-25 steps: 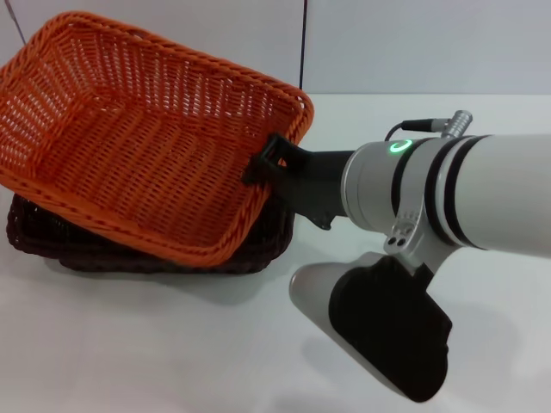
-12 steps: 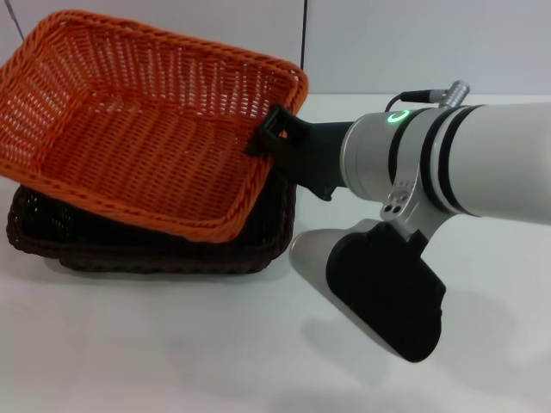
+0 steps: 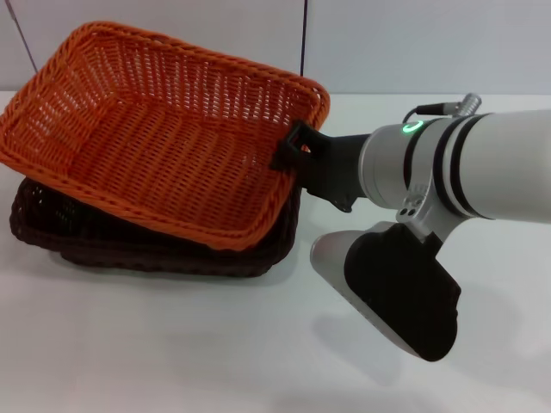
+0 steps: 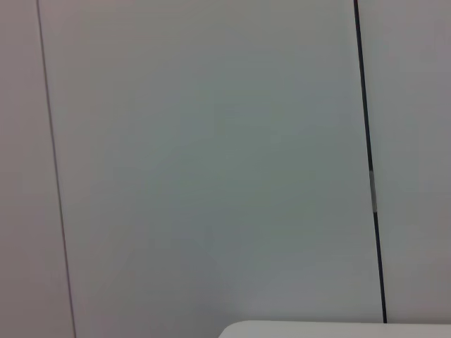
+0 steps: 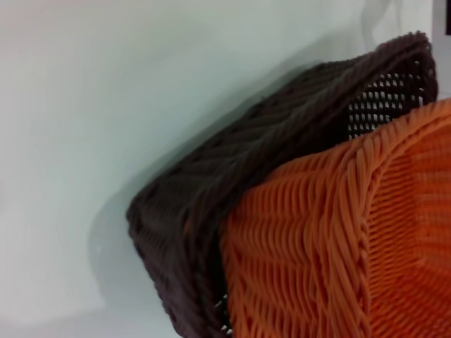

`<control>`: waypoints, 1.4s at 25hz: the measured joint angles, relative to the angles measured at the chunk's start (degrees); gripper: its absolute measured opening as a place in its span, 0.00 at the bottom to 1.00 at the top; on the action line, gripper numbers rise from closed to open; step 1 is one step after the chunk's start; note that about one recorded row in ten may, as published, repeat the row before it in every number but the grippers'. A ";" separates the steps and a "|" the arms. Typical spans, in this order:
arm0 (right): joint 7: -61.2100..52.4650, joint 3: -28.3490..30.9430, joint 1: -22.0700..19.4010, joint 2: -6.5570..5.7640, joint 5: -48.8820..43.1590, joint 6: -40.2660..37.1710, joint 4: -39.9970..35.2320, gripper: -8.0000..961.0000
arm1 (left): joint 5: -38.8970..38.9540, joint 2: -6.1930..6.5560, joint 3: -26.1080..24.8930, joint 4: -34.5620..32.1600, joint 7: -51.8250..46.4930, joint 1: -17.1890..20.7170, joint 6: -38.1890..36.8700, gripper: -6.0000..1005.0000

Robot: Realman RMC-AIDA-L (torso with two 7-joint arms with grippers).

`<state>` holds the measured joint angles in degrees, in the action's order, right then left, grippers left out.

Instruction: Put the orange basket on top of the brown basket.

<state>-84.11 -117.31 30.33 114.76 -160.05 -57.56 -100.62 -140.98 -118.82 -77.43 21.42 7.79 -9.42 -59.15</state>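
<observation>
The orange basket [image 3: 164, 146] hangs tilted over the brown basket [image 3: 155, 251], its left rim raised and its near right corner low, resting on or just above the brown one. The brown basket sits on the white table, mostly covered, with only its front wall and left corner showing. My right gripper [image 3: 291, 148] is shut on the orange basket's right rim, with one black finger [image 3: 297, 138] over the rim. The right wrist view shows the orange basket's corner [image 5: 338, 246] inside the brown basket's corner [image 5: 232, 190]. My left gripper is out of view.
The white table [image 3: 172, 353] stretches in front of and right of the baskets. A pale panelled wall [image 3: 387, 43] stands close behind them. My right arm [image 3: 465, 172] reaches in from the right, above the table. The left wrist view shows wall and an edge of the white table.
My right gripper has shifted to the right and carried the orange basket with it. The basket has come down and lies flatter over the brown basket. The brown basket has not moved.
</observation>
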 joint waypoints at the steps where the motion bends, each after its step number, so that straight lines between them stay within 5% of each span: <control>1: -0.26 -0.10 -0.18 -0.11 0.00 -0.05 0.02 0.24 | 0.00 -0.01 0.01 0.01 -0.02 0.01 0.09 0.78; 10: -0.79 -0.35 -4.91 -0.79 0.51 -0.47 -6.15 0.24 | 0.01 -0.01 0.00 0.03 -0.06 -0.34 0.47 0.78; 19: -1.05 -3.65 -13.01 0.13 0.50 -1.79 -16.06 0.63 | 0.00 0.23 0.00 -0.40 -0.06 -0.90 1.09 0.78; 25: -2.09 -7.44 -17.49 2.96 7.19 2.74 -16.65 0.76 | -0.07 0.25 0.00 -0.67 -0.06 -0.51 1.03 0.78; 27: -5.16 -8.07 -18.49 3.77 9.76 8.68 -14.22 0.78 | -0.04 0.23 0.00 -0.55 -0.06 -0.35 0.69 0.78; 28: -11.26 -7.53 -19.11 4.18 10.68 18.40 -10.14 0.78 | -0.05 0.21 0.00 -0.39 -0.06 -0.21 0.56 0.78; 29: -11.26 -7.53 -19.11 4.18 10.68 18.40 -10.14 0.78 | -0.07 0.19 -0.03 -0.10 -0.06 0.00 0.26 0.78; 33: -39.03 -0.76 -22.06 4.55 14.05 52.44 2.74 0.78 | -0.02 0.17 -0.30 0.27 -0.46 0.45 -1.54 0.78; 35: -44.92 0.81 -22.69 4.42 16.19 58.05 5.45 0.78 | 0.01 0.20 -0.35 0.21 -1.97 0.53 -2.35 0.78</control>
<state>-129.03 -116.49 7.64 119.18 -143.86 0.49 -95.17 -140.97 -118.62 -77.78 21.63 5.82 -8.89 -61.50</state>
